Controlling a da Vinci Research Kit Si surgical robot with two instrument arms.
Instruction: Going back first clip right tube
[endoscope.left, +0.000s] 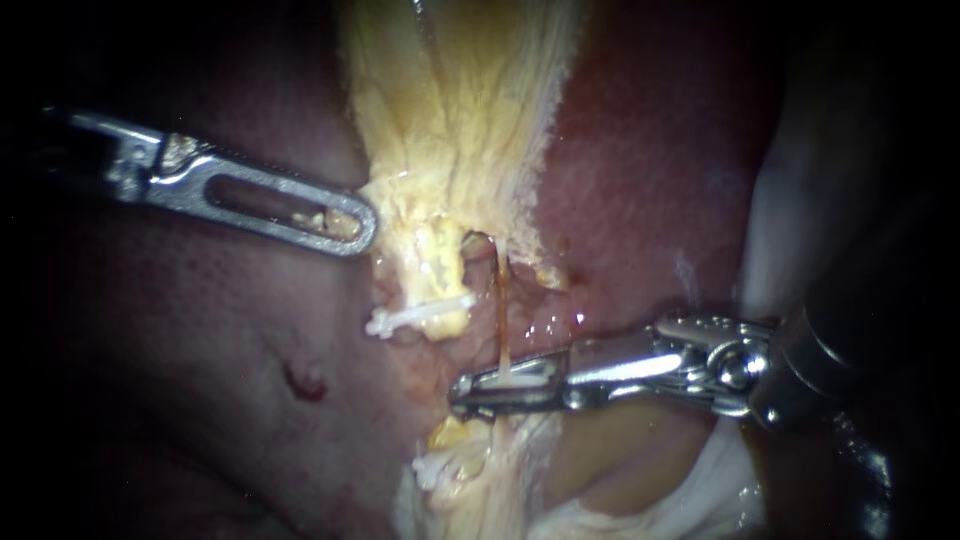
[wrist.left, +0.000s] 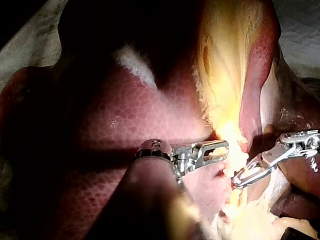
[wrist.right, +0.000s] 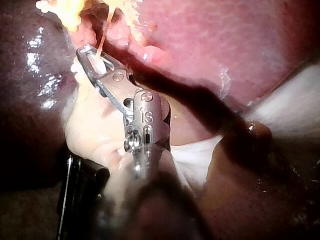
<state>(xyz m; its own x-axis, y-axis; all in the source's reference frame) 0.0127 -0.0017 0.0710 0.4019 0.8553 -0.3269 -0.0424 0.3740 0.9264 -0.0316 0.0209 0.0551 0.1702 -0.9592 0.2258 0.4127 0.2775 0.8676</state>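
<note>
Between the right tool's (endoscope.left: 463, 393) closed jaws, a clip (endoscope.left: 517, 377) crosses the tube (endoscope.left: 500, 300).

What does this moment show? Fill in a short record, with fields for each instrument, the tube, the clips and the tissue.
left instrument: tip against the yellow tissue
right instrument: pincer closed, across the thin tube
thin tube: amber, runs down through the pincer
white clip: on the tube, inside the pincer
upper clip: white, on the yellow tissue, beside the tube
lower clip: white, below the pincer
liver: dark red, on both sides
</note>
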